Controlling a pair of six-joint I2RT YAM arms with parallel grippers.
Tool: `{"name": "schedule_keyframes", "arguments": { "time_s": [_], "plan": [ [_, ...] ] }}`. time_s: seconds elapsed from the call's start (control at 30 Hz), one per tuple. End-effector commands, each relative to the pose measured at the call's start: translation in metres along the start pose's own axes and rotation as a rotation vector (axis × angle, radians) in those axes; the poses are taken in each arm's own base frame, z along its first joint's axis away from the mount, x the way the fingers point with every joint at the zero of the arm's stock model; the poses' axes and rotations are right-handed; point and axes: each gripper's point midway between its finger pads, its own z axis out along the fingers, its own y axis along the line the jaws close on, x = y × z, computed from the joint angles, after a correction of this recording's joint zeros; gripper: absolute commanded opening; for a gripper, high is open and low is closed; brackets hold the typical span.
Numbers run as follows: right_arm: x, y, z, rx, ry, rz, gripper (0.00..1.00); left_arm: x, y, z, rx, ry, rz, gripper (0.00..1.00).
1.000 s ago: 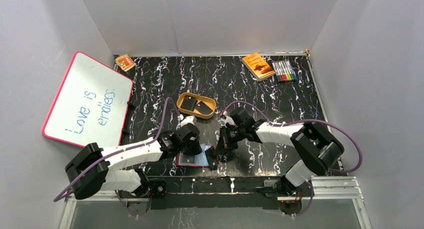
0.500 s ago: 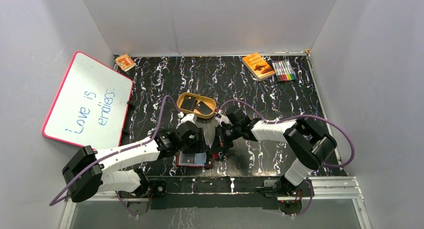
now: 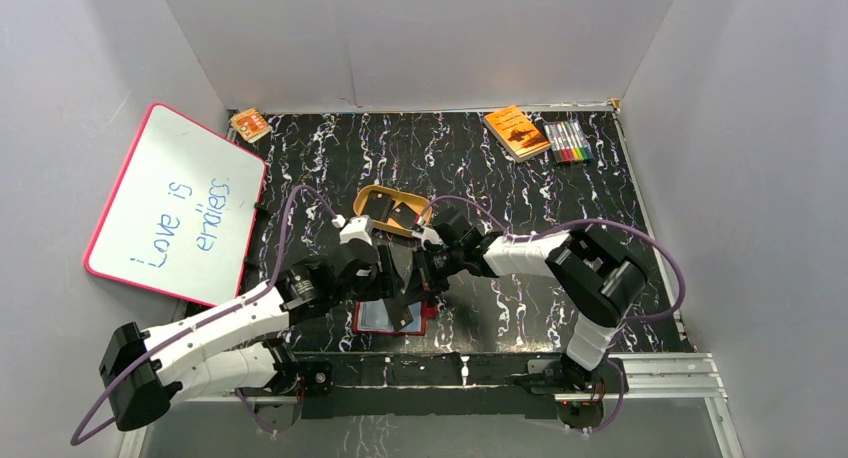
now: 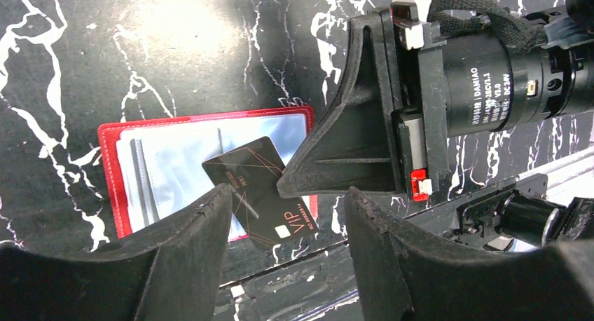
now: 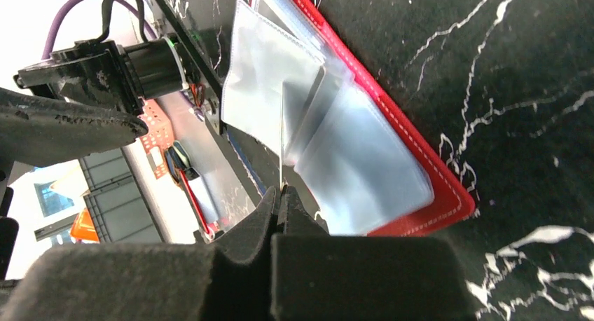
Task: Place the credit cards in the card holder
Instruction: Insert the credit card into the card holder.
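Credit card (image 4: pixel 259 188) is held over open card holder (image 4: pixel 164 160)
Left gripper (image 4: pixel 284 209) gapes above it; right gripper (image 5: pixel 280 193) pinches the card

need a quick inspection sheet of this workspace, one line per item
surface: black marbled tabletop
job's things: red card holder open flat near the front edge; one black card is held slanted above it; two more cards in the tan dish
clutter: orange booklet, marker pack, small orange item at the far edge; whiteboard against the left wall
pincers: left pincer open above the holder, empty; right pincer shut on the black card
cables: purple cables loop off both arms, no snag seen
surroundings: plain grey walls, metal rail at the front
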Motion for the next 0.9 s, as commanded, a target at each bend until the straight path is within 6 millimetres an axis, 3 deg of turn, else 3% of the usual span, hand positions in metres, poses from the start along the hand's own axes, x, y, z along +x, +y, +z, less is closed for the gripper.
{"name": "schedule_keyframes", "arguments": {
  "time_s": [0.0,0.2,0.43,0.53,0.67,0.77,0.87],
  "plan": [
    [-0.015,0.017,0.012,-0.037,-0.016,-0.032,0.00,0.005,0.025,0.001,-0.078,-0.018,-0.013,0.56],
    [-0.015,0.020,0.011,-0.033,-0.031,-0.033,0.00,0.015,0.049,0.018,-0.180,-0.019,-0.008,0.47],
    [0.006,0.011,-0.022,0.045,-0.099,-0.020,0.00,0.031,0.089,0.034,-0.347,0.012,-0.021,0.17],
    [0.000,0.005,-0.024,0.042,-0.149,0.021,0.00,0.048,0.105,0.037,-0.394,0.059,-0.042,0.07],
    [-0.002,0.001,-0.011,0.008,-0.133,0.065,0.00,0.042,0.106,0.028,-0.395,0.032,-0.052,0.07],
    [-0.002,0.001,-0.006,-0.011,-0.115,0.074,0.00,0.032,0.107,0.015,-0.420,0.000,-0.069,0.23],
    [-0.003,-0.001,-0.003,-0.013,-0.112,0.084,0.00,0.023,0.106,0.005,-0.421,-0.040,-0.101,0.30]
  ]
}}
